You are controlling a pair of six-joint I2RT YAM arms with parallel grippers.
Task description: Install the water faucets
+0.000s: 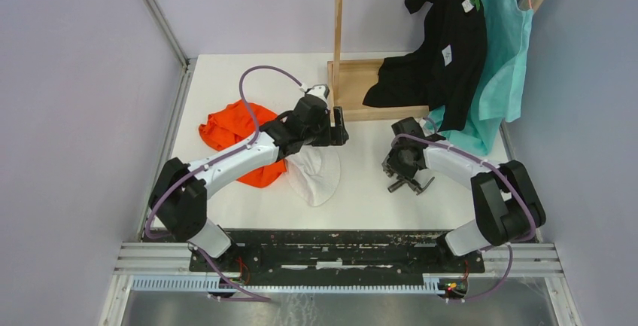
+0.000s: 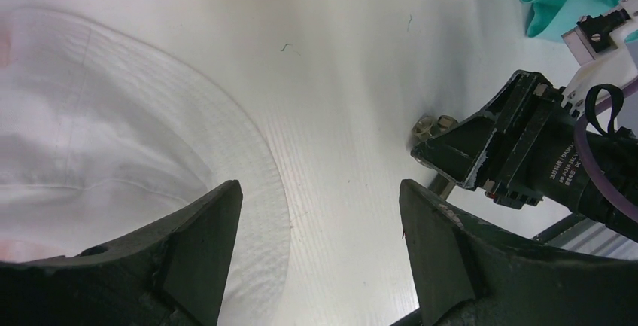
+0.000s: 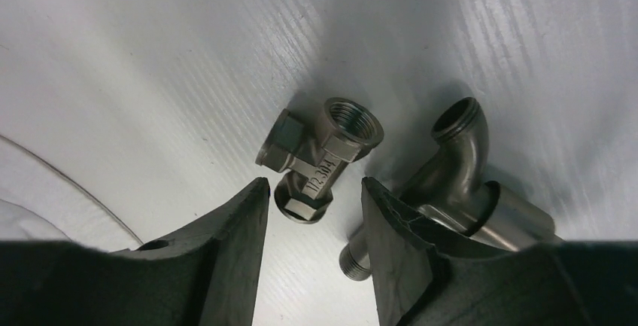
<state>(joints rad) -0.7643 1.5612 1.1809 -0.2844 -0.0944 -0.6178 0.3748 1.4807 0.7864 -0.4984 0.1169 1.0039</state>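
Two grey metal faucet parts lie on the white table: a valve body stamped with numbers, and a bent spout pipe just right of it. My right gripper is open and low over them. The valve body's lower nut sits between its fingertips, and its right finger covers part of the pipe. In the top view the parts show under the right gripper. My left gripper is open and empty above the table, left of the right gripper. A bit of a faucet part shows there.
A white cloth and an orange cloth lie under the left arm. A wooden base with an upright post stands at the back. A black garment and a teal one hang at the back right.
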